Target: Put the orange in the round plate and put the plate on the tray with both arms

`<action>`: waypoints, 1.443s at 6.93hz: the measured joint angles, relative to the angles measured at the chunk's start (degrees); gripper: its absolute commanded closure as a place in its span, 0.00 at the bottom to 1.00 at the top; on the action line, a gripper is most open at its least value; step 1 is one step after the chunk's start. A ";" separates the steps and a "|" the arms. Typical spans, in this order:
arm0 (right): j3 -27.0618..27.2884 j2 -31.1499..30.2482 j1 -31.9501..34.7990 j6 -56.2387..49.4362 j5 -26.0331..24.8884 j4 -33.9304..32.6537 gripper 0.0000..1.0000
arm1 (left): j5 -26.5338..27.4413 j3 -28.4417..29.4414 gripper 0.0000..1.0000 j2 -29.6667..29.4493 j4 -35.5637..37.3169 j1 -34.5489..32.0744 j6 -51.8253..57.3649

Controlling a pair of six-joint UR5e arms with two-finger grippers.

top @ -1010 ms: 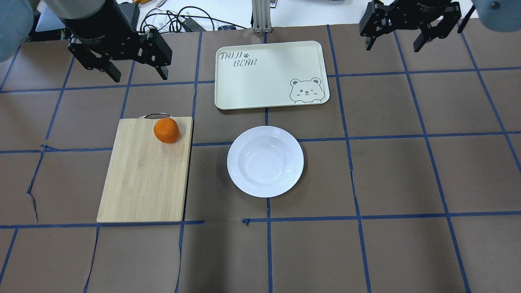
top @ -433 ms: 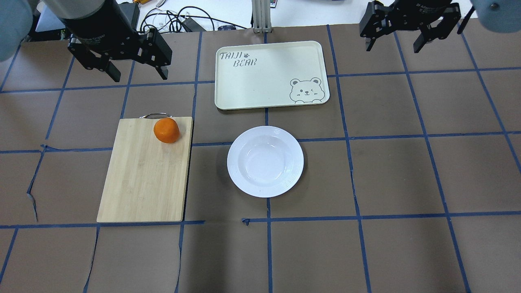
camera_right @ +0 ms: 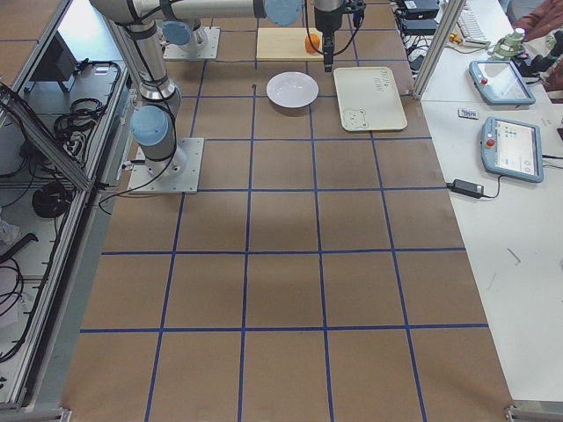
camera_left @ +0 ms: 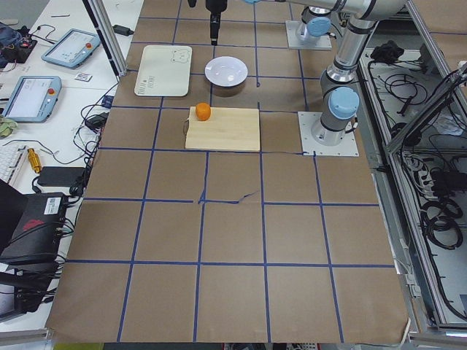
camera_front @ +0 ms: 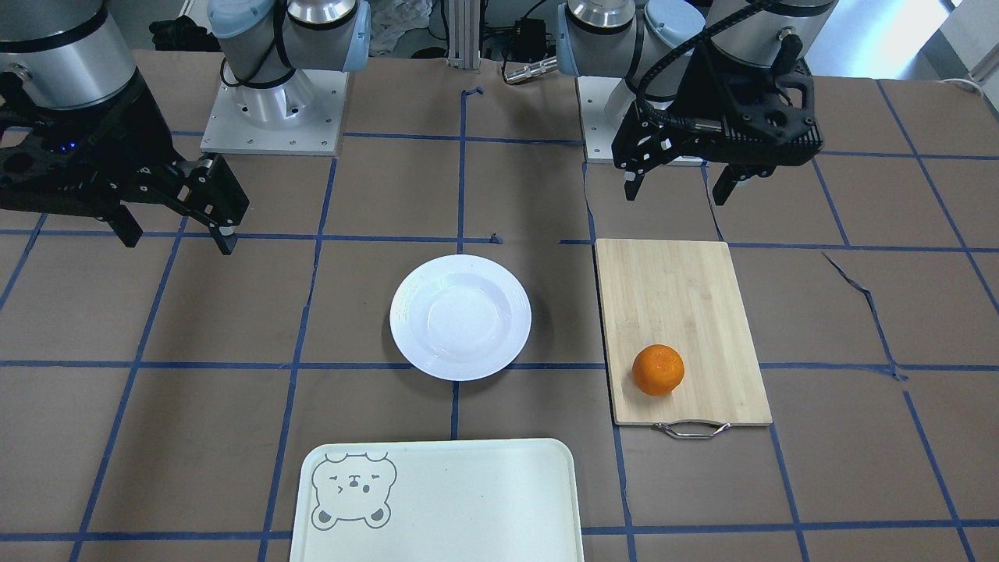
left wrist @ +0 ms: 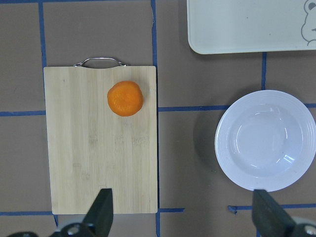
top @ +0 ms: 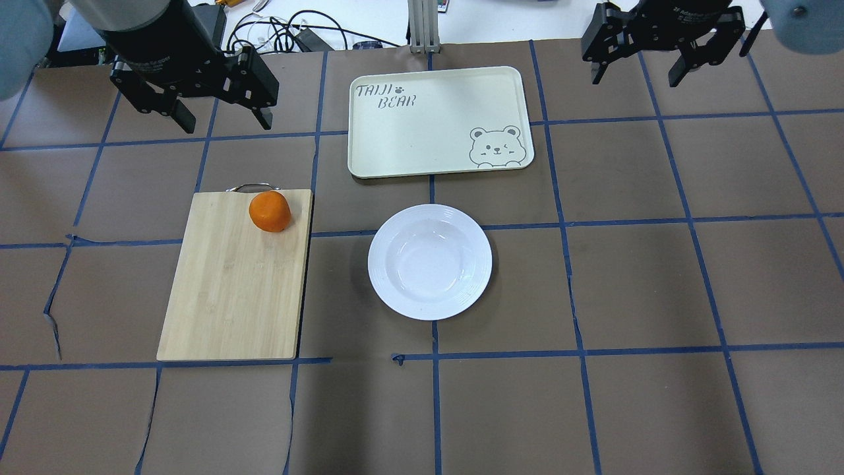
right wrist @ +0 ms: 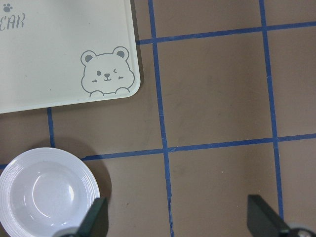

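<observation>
The orange [top: 270, 211] sits on the far corner of a bamboo cutting board, also seen from the front [camera_front: 658, 370] and from the left wrist [left wrist: 125, 98]. The white round plate [top: 430, 262] [camera_front: 460, 316] [left wrist: 265, 140] [right wrist: 47, 192] lies bare at the table's middle. Beyond it lies the cream tray [top: 438, 122] [camera_front: 437, 499] [right wrist: 64, 49] with a bear face, nothing on it. My left gripper [top: 226, 124] [camera_front: 676, 193] hangs open, high above the table beyond the board. My right gripper [top: 636, 79] [camera_front: 179, 242] hangs open at the far right, holding nothing.
The bamboo cutting board [top: 234, 284] [left wrist: 101, 143] with a metal handle lies left of the plate. Brown paper with blue tape lines covers the table. Cables and a metal post [top: 422, 26] stand past the far edge.
</observation>
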 measured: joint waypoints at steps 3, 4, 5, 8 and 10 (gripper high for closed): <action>0.15 -0.16 0.03 0.00 0.06 0.00 0.00 | 0.00 -0.04 0.00 0.00 0.00 0.00 0.03; 0.17 -0.15 0.03 0.03 0.19 0.00 0.00 | 0.00 -0.04 0.00 0.00 0.00 0.00 0.04; 0.18 -0.14 0.02 0.08 0.34 0.00 0.00 | 0.00 -0.05 0.00 0.03 0.00 0.00 0.04; 0.18 -0.12 0.00 0.17 0.58 0.00 0.00 | -0.02 0.16 0.00 -0.04 0.00 0.07 0.19; 0.18 -0.12 0.00 0.18 0.61 0.00 0.00 | 0.10 0.35 0.00 -1.30 -0.02 0.40 0.27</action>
